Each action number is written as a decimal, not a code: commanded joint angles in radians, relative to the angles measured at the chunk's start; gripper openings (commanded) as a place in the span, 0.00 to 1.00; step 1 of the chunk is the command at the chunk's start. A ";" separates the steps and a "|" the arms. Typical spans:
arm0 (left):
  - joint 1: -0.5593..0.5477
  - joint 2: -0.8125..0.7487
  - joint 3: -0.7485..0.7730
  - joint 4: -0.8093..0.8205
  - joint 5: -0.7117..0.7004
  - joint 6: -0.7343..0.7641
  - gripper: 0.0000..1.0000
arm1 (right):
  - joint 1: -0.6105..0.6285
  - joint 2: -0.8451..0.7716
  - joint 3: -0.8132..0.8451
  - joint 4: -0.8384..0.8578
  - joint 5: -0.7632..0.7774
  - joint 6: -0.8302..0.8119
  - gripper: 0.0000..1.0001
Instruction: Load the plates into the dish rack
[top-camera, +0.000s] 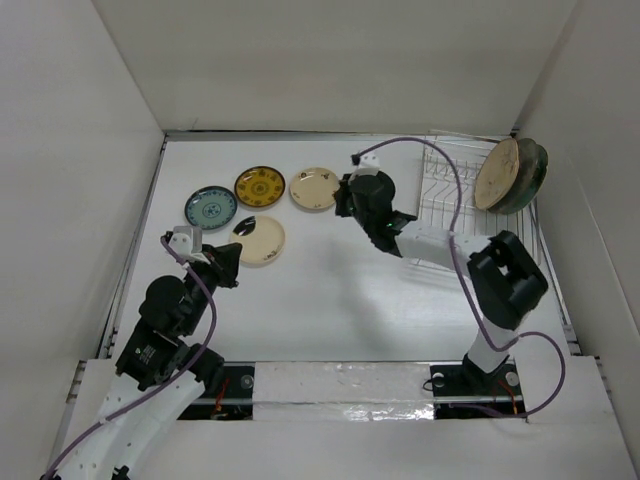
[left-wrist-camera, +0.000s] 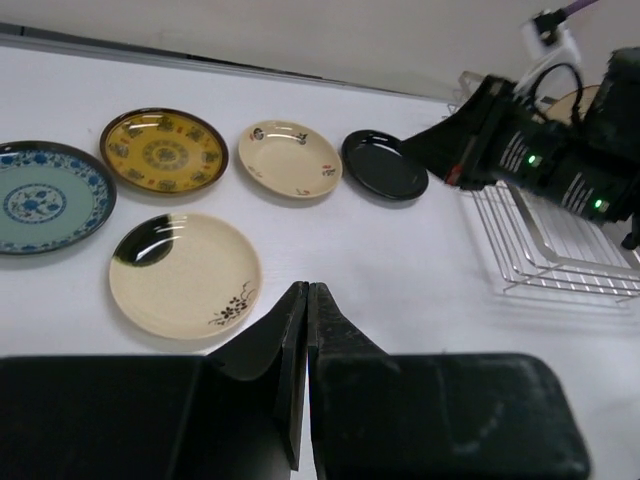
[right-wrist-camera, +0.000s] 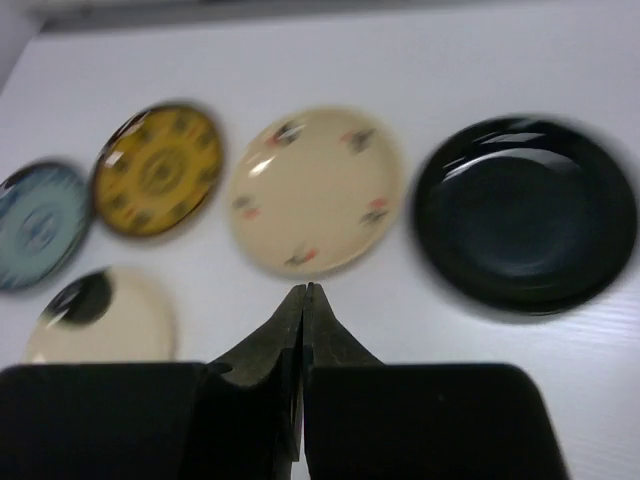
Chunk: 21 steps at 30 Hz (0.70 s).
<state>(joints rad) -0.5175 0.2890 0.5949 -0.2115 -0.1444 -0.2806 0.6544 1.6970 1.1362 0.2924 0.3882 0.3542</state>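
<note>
Five plates lie flat on the white table: teal (top-camera: 210, 207), yellow-patterned (top-camera: 260, 186), cream with flowers (top-camera: 314, 188), cream with a black patch (top-camera: 260, 240), and black (right-wrist-camera: 525, 212), which the right arm hides in the top view. The white wire dish rack (top-camera: 445, 200) at the back right holds a tan plate (top-camera: 497, 172) and a dark green one (top-camera: 530, 175) on edge. My left gripper (left-wrist-camera: 307, 290) is shut and empty, just near of the black-patch plate (left-wrist-camera: 185, 273). My right gripper (right-wrist-camera: 304, 290) is shut and empty, hovering by the flowered plate (right-wrist-camera: 315, 190) and the black plate.
White walls enclose the table on the left, back and right. The right arm (left-wrist-camera: 540, 160) reaches across in front of the rack (left-wrist-camera: 560, 250). A purple cable loops over the rack's left side.
</note>
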 joint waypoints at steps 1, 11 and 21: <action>0.019 0.038 0.019 0.020 -0.035 -0.014 0.00 | 0.053 0.101 0.063 0.075 -0.235 0.100 0.03; 0.019 0.096 0.017 0.015 -0.090 -0.051 0.03 | 0.082 0.401 0.166 0.200 -0.515 0.328 0.63; 0.019 0.124 0.022 0.018 -0.087 -0.048 0.04 | 0.102 0.593 0.304 0.211 -0.649 0.443 0.63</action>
<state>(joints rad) -0.5022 0.4110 0.5949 -0.2295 -0.2218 -0.3233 0.7441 2.2498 1.3952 0.4580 -0.1963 0.7456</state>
